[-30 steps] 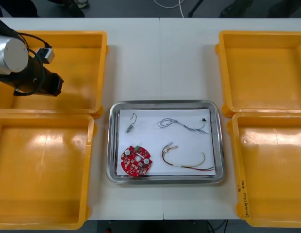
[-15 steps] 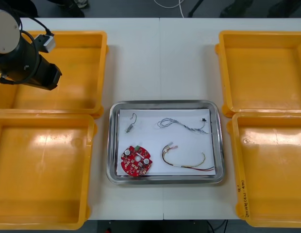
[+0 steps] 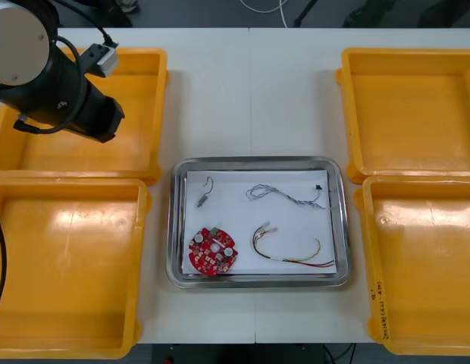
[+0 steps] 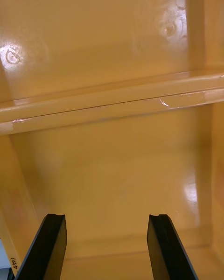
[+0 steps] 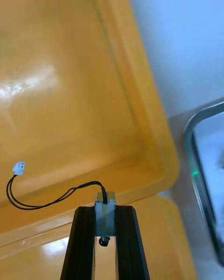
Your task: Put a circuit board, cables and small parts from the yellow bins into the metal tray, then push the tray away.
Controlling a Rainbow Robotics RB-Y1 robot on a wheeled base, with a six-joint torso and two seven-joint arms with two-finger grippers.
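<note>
Over a left bin [image 5: 56,98], left gripper [image 5: 105,209] pinches the light part's [image 5: 104,215] stiff body, cable [image 5: 51,198] dangling limp; right gripper [image 4: 106,217] gapes above a right bin [image 4: 112,168].

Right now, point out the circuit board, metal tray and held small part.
Circuit board [image 3: 213,252]: front view, its middle.
Metal tray [image 3: 258,161]: front view, far rim.
Small metal part [image 5: 105,212]: left wrist view, its body.
</note>
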